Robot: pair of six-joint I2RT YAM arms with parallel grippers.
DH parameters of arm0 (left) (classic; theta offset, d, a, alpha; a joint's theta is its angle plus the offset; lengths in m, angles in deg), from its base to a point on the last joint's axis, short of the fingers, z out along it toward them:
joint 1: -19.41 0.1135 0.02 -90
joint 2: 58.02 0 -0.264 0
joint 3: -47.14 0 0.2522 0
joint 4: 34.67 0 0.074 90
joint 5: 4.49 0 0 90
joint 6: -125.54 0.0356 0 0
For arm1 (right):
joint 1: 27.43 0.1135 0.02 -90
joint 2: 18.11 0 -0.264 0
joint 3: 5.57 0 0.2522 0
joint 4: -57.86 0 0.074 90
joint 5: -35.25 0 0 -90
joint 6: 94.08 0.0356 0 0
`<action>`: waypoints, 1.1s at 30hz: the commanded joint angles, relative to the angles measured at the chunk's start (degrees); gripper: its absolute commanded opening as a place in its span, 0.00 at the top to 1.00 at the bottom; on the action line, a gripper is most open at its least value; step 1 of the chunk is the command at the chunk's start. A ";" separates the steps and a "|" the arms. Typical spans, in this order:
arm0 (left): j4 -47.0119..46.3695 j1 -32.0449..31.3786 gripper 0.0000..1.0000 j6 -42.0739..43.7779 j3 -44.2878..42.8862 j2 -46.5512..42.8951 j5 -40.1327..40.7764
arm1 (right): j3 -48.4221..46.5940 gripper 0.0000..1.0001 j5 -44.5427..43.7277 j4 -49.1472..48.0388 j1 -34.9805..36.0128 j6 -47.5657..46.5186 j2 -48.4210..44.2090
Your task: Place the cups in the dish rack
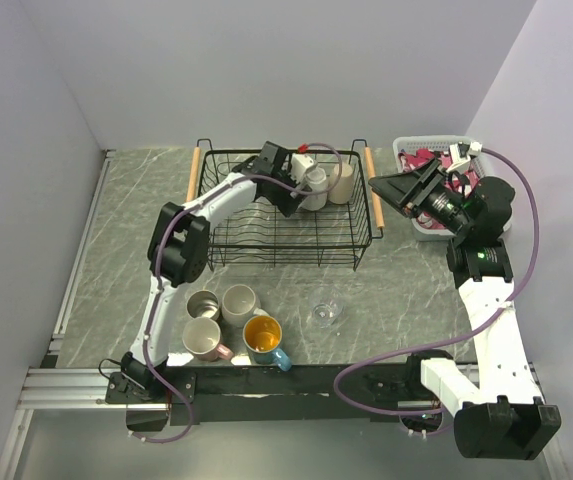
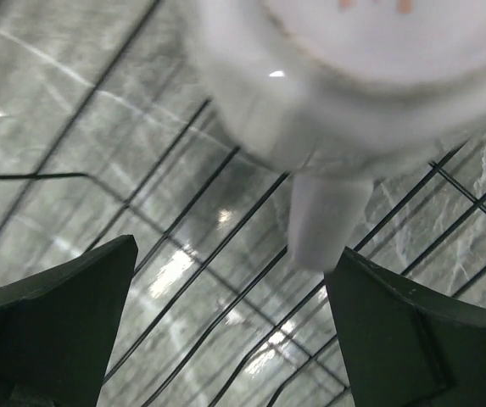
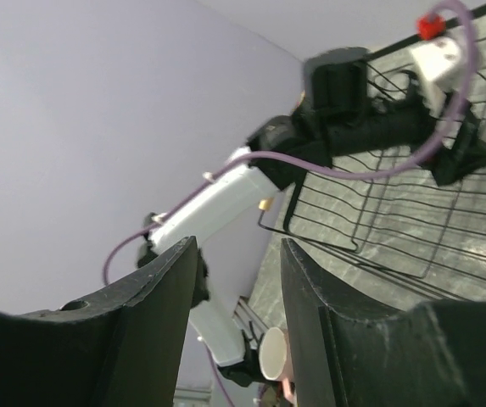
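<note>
The table (image 1: 116,260) was grey marbled stone, closed in by pale plain walls (image 1: 266,60) on 3 sides. The left gripper (image 2: 238,250) hung inside the dish rack (image 1: 266,250), a black wire basket with 2 wooden handles. Its jaws were spread wide and gripped nothing. Just ahead of its fingers (image 2: 64,314) stood a white mug (image 2: 336,76) on the rack wires, its handle (image 2: 323,220) pointing back into the gap between them without touching either. A tan cup (image 1: 342,183) stood in the rack just beyond that mug, on the side away from the gripper. Well behind the left gripper, outside the rack on the bare table toward the arm bases, stood a steel cup (image 1: 203,303), a second white mug (image 1: 238,303), a pink mug (image 1: 204,340), a blue mug with orange inside (image 1: 264,337) and, off to their right, a clear glass (image 1: 326,310). The right gripper (image 3: 238,246) was held in the air just outside the rack's right handle (image 1: 373,190), pointing toward it, its jaws parted by a narrow gap and empty. Directly behind it sat a white basket (image 1: 406,150) of pink cloth.
</note>
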 commanded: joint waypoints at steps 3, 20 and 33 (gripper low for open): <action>-1.71 1.41 0.04 -2.09 -0.46 -10.26 0.39 | -1.26 0.48 -0.81 6.17 -0.10 -7.91 -0.98; 6.46 15.46 0.04 -13.70 9.19 -40.56 -12.26 | -29.73 0.48 -34.37 61.44 41.79 -41.85 26.42; 3.73 18.63 0.04 -16.42 28.19 -57.28 -13.41 | -39.68 0.47 -43.53 70.61 58.70 -46.08 36.55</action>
